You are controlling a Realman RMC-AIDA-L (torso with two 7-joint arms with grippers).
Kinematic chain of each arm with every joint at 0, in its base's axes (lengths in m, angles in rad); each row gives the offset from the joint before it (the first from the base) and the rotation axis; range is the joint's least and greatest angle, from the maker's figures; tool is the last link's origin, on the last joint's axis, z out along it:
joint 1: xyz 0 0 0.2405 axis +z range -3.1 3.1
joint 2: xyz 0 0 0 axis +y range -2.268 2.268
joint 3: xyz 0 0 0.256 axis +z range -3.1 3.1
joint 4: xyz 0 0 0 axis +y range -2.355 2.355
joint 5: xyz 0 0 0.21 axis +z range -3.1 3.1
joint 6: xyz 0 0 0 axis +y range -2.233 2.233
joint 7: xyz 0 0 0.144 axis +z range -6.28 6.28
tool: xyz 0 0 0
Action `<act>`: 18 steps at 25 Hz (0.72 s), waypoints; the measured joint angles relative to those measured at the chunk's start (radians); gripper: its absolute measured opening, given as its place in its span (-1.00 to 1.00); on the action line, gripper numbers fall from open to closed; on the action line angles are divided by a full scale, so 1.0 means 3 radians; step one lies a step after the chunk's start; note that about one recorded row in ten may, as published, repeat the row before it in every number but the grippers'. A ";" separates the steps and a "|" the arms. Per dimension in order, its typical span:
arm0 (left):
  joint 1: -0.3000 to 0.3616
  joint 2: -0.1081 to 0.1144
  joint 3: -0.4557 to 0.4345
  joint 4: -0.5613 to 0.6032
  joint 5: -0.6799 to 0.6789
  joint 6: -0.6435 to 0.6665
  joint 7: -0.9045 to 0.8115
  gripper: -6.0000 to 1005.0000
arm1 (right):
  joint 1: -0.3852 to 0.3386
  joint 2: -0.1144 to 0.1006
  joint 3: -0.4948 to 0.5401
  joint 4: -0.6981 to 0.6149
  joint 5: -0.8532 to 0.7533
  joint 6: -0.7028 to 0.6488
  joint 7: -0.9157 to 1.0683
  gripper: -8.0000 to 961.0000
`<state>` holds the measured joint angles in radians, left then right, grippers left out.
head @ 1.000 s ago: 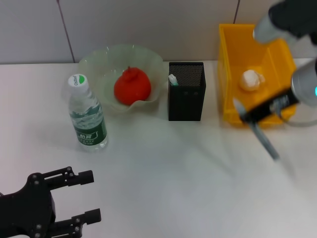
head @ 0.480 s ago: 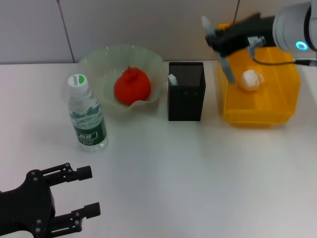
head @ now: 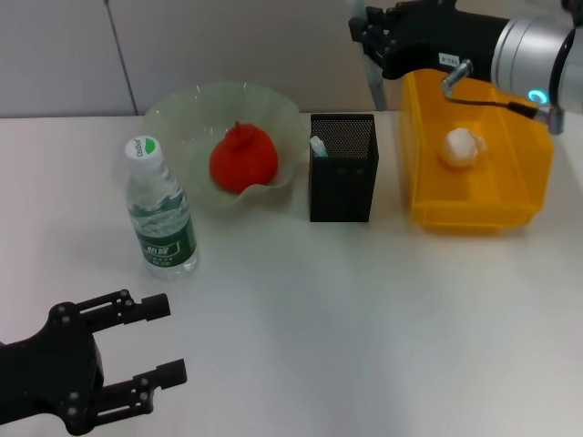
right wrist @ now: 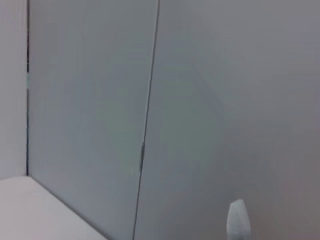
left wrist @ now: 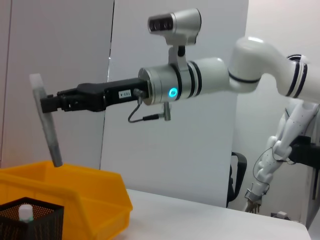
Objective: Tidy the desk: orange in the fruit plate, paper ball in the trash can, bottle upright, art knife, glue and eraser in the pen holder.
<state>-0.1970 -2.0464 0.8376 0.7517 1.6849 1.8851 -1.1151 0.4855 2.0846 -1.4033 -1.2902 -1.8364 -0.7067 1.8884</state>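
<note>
My right gripper (head: 369,41) hovers high behind the black pen holder (head: 342,187), shut on the art knife (head: 373,89), which hangs down slightly tilted; the left wrist view shows the knife (left wrist: 47,125) above the holder (left wrist: 30,222). A white-capped item (head: 318,146) stands inside the holder. The orange (head: 243,159) lies in the fruit plate (head: 182,109). The paper ball (head: 461,146) rests in the yellow trash can (head: 510,209). The bottle (head: 161,214) stands upright. My left gripper (head: 164,339) is open, low at the front left. The eraser is out of view.
The trash can stands right of the pen holder, the plate left of it, and the bottle in front of the plate. A grey wall rises behind the white desk (head: 346,309).
My right arm has swung the art knife from in front of the trash can up and left, to above and behind the pen holder. The left gripper has barely shifted.
</note>
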 joint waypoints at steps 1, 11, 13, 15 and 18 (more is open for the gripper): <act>0.0000 0.0000 0.0000 0.0000 0.0000 0.0000 0.0000 0.39 | 0.0000 0.0000 0.0000 0.0000 0.0000 0.0000 0.0000 -0.70; -0.0035 -0.0018 -0.0005 0.0000 0.0003 -0.0004 -0.0021 0.39 | 0.0135 0.0003 0.0036 0.0947 0.1580 0.0102 -0.1674 -0.70; -0.0041 -0.0019 -0.0005 0.0000 0.0003 -0.0005 -0.0036 0.39 | 0.0176 0.0003 0.0039 0.1111 0.1754 0.0103 -0.1831 -0.70; -0.0044 -0.0020 -0.0005 0.0000 0.0003 -0.0006 -0.0042 0.39 | 0.0227 -0.0001 0.0043 0.1311 0.1920 0.0092 -0.1985 -0.70; -0.0046 -0.0027 -0.0005 0.0000 0.0002 -0.0019 -0.0043 0.39 | 0.0251 -0.0001 0.0043 0.1420 0.1988 0.0073 -0.2073 -0.70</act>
<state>-0.2107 -2.0544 0.8359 0.7517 1.6855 1.8794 -1.1279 0.5608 2.0844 -1.3903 -0.8643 -1.2399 -0.6847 1.2666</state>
